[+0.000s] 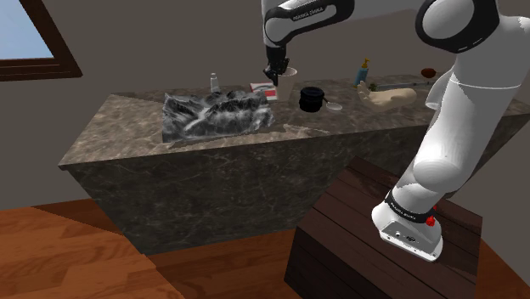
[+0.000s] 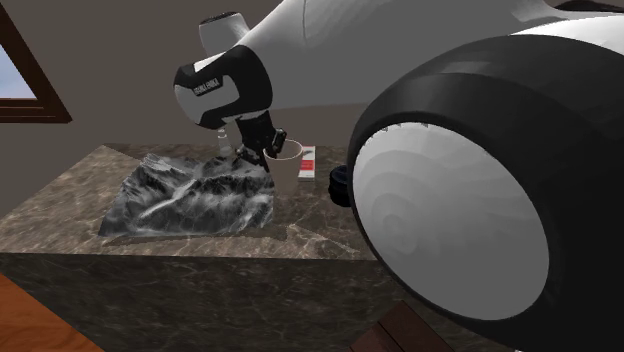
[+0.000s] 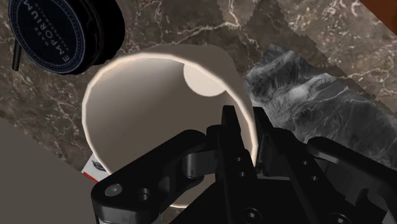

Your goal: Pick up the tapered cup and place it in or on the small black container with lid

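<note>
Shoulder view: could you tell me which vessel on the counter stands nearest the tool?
The pale tapered cup, whose rim the tool clasps; the black lidded container stands apart toward the view's right, the small bottle toward its left.

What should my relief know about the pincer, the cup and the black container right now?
Pincer: shut on the cup, straddling its wall.
Cup: upright, right beside the container on the counter; I cannot tell whether it is off the surface.
Container: closed, nothing on it.
Done: grasp.
Left: lift, carry over the container, set the cup on it, release.
</note>
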Motion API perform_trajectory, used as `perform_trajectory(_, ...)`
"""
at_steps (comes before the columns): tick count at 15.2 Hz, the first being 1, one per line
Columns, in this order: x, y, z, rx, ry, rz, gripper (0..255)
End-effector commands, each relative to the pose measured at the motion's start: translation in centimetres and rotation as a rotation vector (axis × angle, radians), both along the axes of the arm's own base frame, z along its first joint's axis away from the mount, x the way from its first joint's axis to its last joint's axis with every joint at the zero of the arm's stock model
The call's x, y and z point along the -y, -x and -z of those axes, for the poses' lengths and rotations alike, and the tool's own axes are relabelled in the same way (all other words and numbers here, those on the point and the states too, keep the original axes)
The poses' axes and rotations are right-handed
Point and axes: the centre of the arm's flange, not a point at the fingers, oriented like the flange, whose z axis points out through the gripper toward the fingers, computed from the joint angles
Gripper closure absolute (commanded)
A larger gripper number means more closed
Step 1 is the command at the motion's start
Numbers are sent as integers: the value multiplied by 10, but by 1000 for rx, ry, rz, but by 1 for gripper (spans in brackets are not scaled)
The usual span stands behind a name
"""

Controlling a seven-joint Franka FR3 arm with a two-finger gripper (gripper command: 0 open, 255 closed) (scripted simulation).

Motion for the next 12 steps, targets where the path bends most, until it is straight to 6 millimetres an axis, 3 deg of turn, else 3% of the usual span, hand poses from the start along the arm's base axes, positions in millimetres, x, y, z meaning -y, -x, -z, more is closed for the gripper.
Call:
perform_trajectory(1, -1, -1, -11, 0, 0, 0, 255)
perform_trajectory(10, -1, -1, -55, 0, 0, 0, 255)
perform_trajectory(12, 25, 4, -60, 0, 0, 0, 255)
